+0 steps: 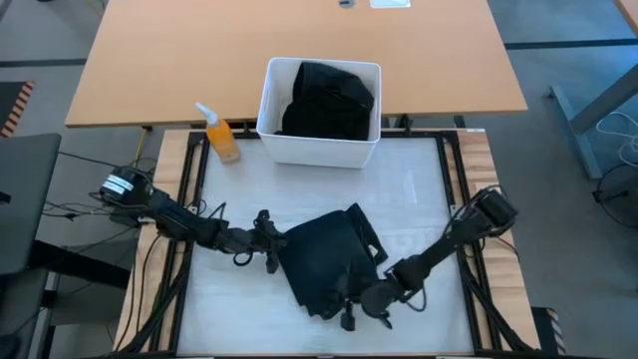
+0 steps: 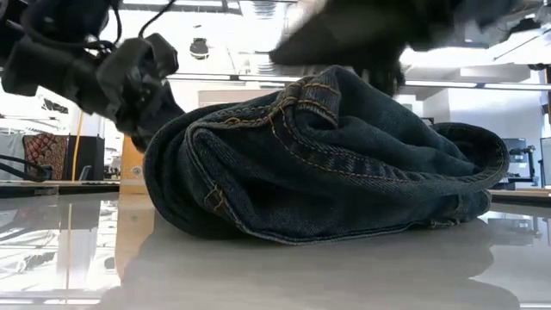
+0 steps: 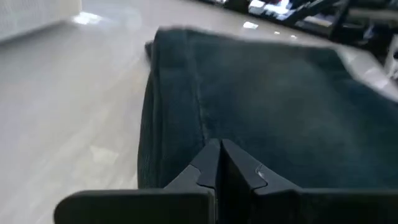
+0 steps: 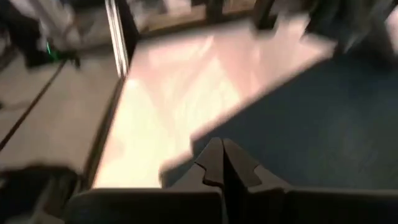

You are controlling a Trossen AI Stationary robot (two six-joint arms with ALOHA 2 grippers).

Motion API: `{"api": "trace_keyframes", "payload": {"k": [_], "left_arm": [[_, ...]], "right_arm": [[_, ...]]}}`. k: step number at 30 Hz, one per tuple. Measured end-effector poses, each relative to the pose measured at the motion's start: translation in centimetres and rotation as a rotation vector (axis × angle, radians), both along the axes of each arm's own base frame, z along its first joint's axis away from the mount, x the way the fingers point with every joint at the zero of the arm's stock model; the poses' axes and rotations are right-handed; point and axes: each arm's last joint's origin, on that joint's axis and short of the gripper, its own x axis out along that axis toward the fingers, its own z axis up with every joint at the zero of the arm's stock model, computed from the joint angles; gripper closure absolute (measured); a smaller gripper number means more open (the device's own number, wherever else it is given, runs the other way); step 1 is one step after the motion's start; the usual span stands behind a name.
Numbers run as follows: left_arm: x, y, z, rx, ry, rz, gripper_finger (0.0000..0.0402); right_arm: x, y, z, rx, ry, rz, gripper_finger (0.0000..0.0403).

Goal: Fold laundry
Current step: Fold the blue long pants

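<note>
A pair of dark navy trousers [image 1: 329, 261] lies folded into a thick bundle on the middle of the white table top, resting on its underside [image 2: 327, 232]. My left gripper [image 1: 271, 245] is shut and stands level at the bundle's left folded edge [image 3: 168, 112]. My right gripper [image 1: 357, 301] is shut and hangs over the bundle's near right corner; it shows blurred above the trousers in the low view [image 2: 370, 39]. More black clothing [image 1: 329, 98] lies in the white bin [image 1: 271, 135]. My left gripper's shut fingertips [image 3: 219, 149] point level from the table's left at the trousers' left fold [image 3: 186, 134]; whether they touch it, I cannot tell. My right gripper's shut fingertips [image 4: 222, 149] slant down over the trousers' near edge [image 4: 261, 143]; whether they touch it is not plain.
The white bin stands at the table's far edge, and an orange spray bottle [image 1: 221, 135] stands to its left. A wooden desk [image 1: 199, 60] lies beyond the table. Bare table top [image 1: 419, 189] shows to the right of and behind the trousers.
</note>
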Motion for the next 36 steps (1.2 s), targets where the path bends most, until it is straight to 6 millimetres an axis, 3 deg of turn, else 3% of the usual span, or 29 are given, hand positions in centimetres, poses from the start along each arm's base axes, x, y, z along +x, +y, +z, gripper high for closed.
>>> {"api": "trace_keyframes", "payload": {"k": [4,6,13,17,22,25,27,31,36], "left_arm": [[0.7,0.2,-0.3,-0.039,-0.005,0.014,0.0401],[0.9,0.2,-0.3,-0.064,-0.004,0.011,0.0401],[1.7,-0.2,-0.3,-0.111,0.004,-0.021,0.0401],[2.0,-0.4,0.0,-0.11,-0.012,-0.047,0.0401],[2.5,-0.8,1.1,-0.108,-0.076,-0.088,0.0401],[2.6,-0.9,1.2,-0.105,-0.077,-0.095,0.0401],[2.5,-1.0,1.1,-0.094,-0.071,-0.078,0.0401],[2.4,-0.9,0.9,-0.073,-0.044,-0.042,0.0401],[2.5,-0.6,0.9,-0.073,-0.045,-0.031,0.0401]], "right_arm": [[0.1,-1.5,-2.6,0.022,0.241,0.067,0.0387],[-0.6,-2.2,-2.6,-0.004,0.345,0.048,0.0387],[-5.5,-5.7,0.7,-0.162,0.714,0.003,0.0387],[-8.9,-8.3,3.3,-0.169,0.831,-0.062,0.0387],[-11.9,-10.9,7.6,-0.08,0.73,-0.136,0.0387],[-12.4,-11.2,10.3,0.012,0.437,-0.31,0.0387],[-11.5,-10.1,11.2,0.054,0.203,-0.334,0.0387],[-8.3,-6.7,8.6,0.07,0.004,-0.201,0.0387],[-4.9,-4.2,1.6,0.049,0.116,-0.149,0.0387]]}}
